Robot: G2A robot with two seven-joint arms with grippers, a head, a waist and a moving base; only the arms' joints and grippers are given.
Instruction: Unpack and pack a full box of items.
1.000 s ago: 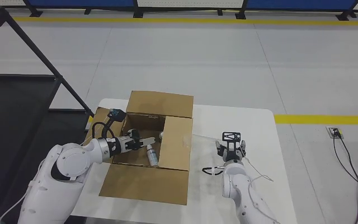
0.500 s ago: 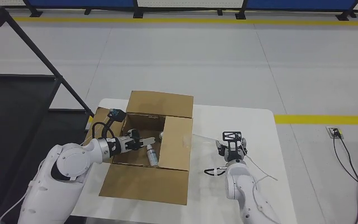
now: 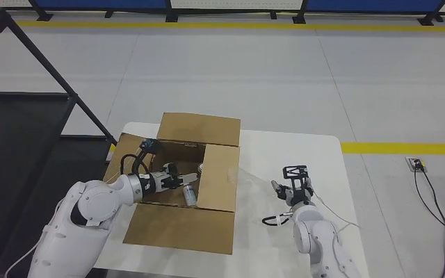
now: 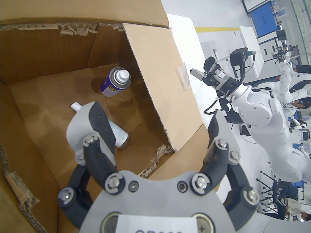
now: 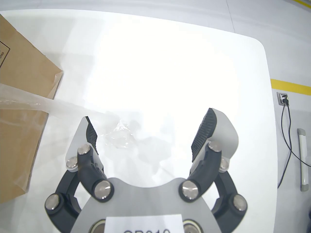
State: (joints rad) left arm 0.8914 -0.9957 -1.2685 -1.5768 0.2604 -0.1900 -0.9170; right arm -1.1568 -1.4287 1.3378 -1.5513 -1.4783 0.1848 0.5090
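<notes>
Your white table (image 3: pixel 306 156) has rounded corners. In the top view, you see the cardboard box (image 3: pixel 198 128) standing directly on its 9 o'clock half with its flaps spread open. From the box's 3 o'clock flap a clear strip (image 5: pixel 70 109) runs out towards 3 o'clock over the bare top. You cannot tell whether its crumpled end rests on the surface.

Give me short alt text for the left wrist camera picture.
The left gripper, jaws open, hangs over an open cardboard box holding two spray cans: a blue can standing and a white can lying down, partly hidden by the gripper. Beyond the box, the right gripper is above the white table.
</notes>
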